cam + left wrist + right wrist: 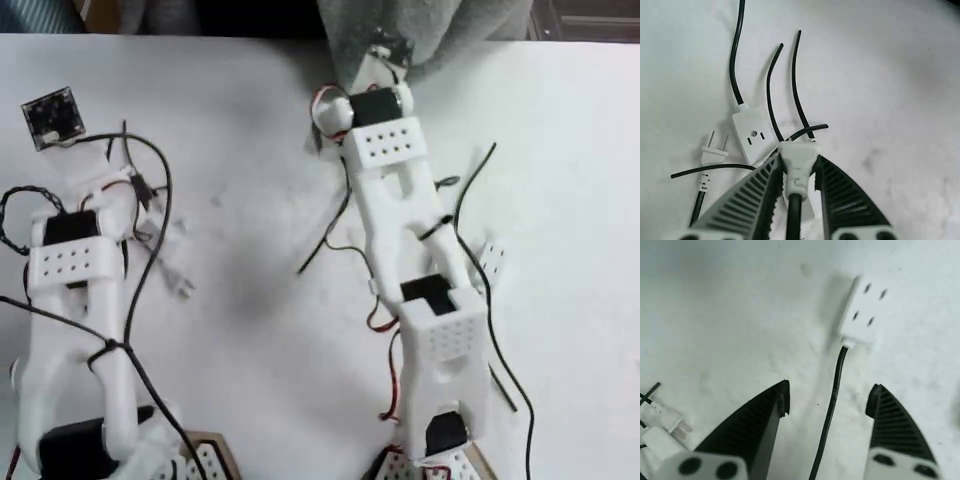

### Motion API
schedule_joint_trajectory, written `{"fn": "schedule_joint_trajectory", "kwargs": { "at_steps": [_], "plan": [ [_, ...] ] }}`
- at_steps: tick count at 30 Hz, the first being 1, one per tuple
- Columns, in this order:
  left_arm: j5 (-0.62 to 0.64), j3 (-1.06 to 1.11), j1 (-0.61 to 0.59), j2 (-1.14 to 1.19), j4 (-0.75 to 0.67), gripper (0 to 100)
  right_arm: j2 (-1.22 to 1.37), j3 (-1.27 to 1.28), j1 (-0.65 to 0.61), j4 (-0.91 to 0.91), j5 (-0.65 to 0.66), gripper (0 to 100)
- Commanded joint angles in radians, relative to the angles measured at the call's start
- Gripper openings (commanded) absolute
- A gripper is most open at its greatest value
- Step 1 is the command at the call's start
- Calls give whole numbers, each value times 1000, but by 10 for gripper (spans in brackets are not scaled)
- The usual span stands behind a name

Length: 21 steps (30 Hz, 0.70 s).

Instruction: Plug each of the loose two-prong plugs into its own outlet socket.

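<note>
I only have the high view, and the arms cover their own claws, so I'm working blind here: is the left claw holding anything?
Observer: Yes. The left claw is shut on a white plug body. I cannot see its prongs.
Operator: Any socket near it?
Observer: A white socket lies close to the claw tips, slots facing up and nothing plugged in. A loose two-prong plug lies beside it.
Operator: And the right claw?
Observer: The right claw is open and holds nothing. It sits over the black cord of a white outlet block, whose slots are empty.
</note>
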Motion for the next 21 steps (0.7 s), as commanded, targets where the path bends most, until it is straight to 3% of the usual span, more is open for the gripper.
{"fn": "schedule_joint_trajectory", "kwargs": {
  "at_steps": [1, 5, 10, 14, 21],
  "plan": [
    [5, -6, 7, -2, 2, 24, 19, 0, 7, 10, -46, 238],
    [3, -6, 7, -2, 0, 24, 59, -6, 15, 12, -49, 273],
    [3, -6, 7, -2, -6, 24, 56, -21, 110, -25, -49, 295],
    [3, -6, 8, -1, -6, 24, 110, -25, 170, -153, -48, 296],
    [2, -5, 7, -1, -6, 24, 222, -26, 151, -351, -51, 295]
  ]
}}
